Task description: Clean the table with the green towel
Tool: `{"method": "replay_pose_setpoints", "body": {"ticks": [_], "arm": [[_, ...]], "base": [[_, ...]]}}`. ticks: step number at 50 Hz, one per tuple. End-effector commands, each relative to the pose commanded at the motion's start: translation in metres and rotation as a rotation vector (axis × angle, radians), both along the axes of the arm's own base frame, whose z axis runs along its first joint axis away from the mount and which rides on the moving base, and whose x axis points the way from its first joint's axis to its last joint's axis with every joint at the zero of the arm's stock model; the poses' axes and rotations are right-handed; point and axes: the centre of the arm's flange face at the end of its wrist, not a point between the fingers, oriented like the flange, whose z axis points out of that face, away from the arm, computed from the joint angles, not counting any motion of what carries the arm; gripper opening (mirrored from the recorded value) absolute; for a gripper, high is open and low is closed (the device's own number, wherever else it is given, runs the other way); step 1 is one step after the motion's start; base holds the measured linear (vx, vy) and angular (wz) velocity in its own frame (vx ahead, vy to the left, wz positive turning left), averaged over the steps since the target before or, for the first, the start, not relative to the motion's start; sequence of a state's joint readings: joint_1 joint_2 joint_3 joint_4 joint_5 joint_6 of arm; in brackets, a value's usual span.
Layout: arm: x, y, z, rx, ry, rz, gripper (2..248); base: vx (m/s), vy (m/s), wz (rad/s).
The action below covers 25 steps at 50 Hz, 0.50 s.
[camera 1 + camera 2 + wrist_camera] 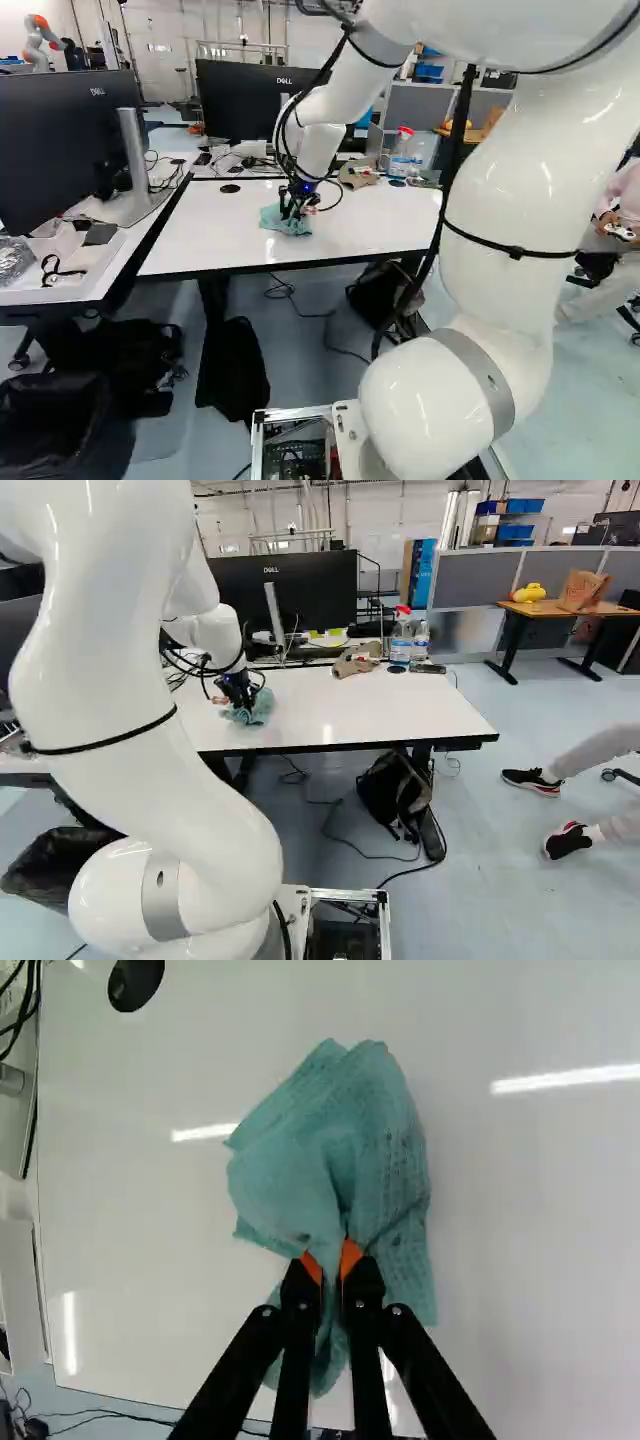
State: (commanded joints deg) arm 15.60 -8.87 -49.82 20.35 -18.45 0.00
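Since the left edge of the white tabletop (185, 235) lies well left of the crumpled blue-green cloth towel (285, 225) in the left base view, that side seems to call for a long stroke. The round black disc (230, 188) sits beyond the towel and to its left; a light pass there should avoid a snag. The towel itself lies bunched on the tabletop, and the black two-fingered pincer (337, 1268) is nearly closed, holding a narrow fold of it between orange pads (312, 1268). Press just enough to spread the loose cloth, then draw it in straight, overlapping lines. Beyond the towel and to its right come the crumpled brown bundle (357, 658) and the clear spray bottle with a red head (402, 635); strokes that way should stop short of both.
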Motion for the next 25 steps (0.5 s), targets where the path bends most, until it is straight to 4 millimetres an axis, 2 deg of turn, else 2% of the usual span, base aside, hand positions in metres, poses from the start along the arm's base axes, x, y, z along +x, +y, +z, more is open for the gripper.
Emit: {"method": "replay_pose_setpoints", "body": {"ticks": [25], "arm": [[-0.049,0.002,-0.001,-0.003,0.011,0.035,41]], "base": [[0.000,0.000,0.000]]}}
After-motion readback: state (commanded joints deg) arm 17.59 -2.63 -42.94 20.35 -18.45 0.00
